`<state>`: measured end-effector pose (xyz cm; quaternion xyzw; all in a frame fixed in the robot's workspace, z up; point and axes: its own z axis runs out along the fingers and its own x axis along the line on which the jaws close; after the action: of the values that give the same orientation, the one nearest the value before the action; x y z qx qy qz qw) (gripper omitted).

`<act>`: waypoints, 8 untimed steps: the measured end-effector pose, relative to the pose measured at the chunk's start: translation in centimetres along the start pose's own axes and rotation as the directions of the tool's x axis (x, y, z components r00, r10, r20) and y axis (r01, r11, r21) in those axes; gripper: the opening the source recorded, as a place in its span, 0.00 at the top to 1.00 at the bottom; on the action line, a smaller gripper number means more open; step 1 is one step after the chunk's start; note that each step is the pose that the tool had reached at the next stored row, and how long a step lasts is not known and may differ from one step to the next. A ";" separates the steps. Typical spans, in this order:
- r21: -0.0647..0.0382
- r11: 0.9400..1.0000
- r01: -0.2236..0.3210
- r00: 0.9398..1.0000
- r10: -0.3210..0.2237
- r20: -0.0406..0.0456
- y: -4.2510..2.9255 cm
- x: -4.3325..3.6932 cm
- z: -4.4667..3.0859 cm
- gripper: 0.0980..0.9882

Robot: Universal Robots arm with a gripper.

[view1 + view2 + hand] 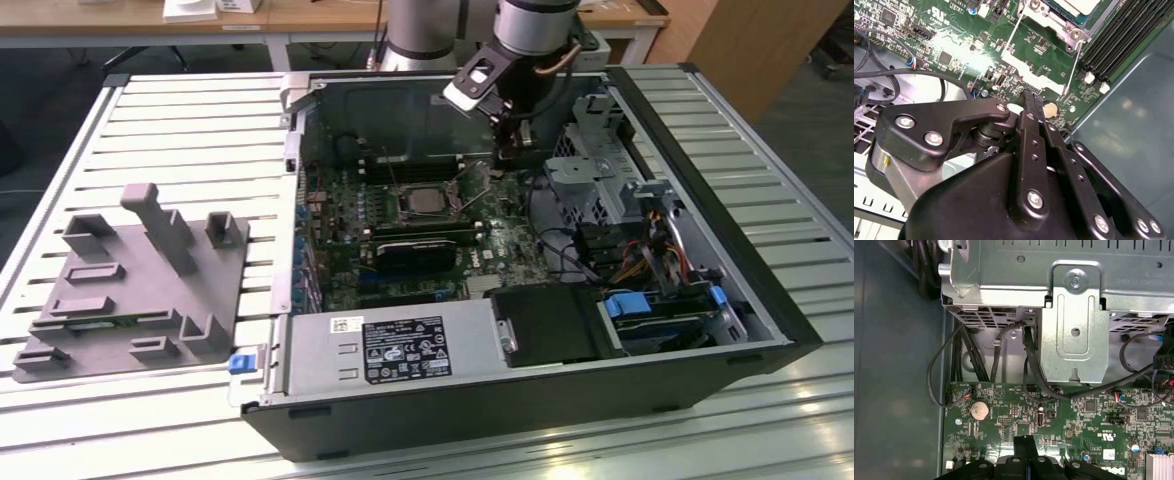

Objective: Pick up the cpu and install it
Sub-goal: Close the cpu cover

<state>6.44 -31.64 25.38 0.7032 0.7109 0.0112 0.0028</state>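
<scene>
Exterior view first: the cpu (424, 201) lies flat inside the socket (400, 214), silver top up, near the middle of the motherboard (494, 235). The second wrist view shows one corner of the cpu (1080, 6) inside the socket's metal frame (1064, 29), with a bare wire lever running along the frame's side.

The gripper (513, 150) hangs beside the socket, on the exterior view's right of it, low over the board and apart from the cpu. Its jaws are pressed together with nothing between them, as both wrist views show (1033, 102) (1024, 442). A coin battery (979, 410) sits on the board just beyond the gripper, on the side away from the socket. The memory slots (1119, 45) run along the far side of the socket.

Farther from the socket than the gripper stands a metal drive cage (1074, 330), with black cables (939, 370) dropping from it to the board. All of this sits in an open computer case (534, 400) lying on its side on a slatted tabletop (747, 440). A grey fixture block (134, 290) rests outside the case, well apart from the socket on the exterior view's left.
</scene>
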 end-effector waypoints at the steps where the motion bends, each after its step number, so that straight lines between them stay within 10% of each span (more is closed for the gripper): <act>1: 0.000 1.000 0.000 1.000 0.000 0.000 0.06 0.00 0.09 0.99; 8: 0.003 1.000 0.000 1.000 0.000 0.000 0.25 -0.01 0.91 0.99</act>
<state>6.71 -31.64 24.47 0.7033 0.7108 0.0103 0.0019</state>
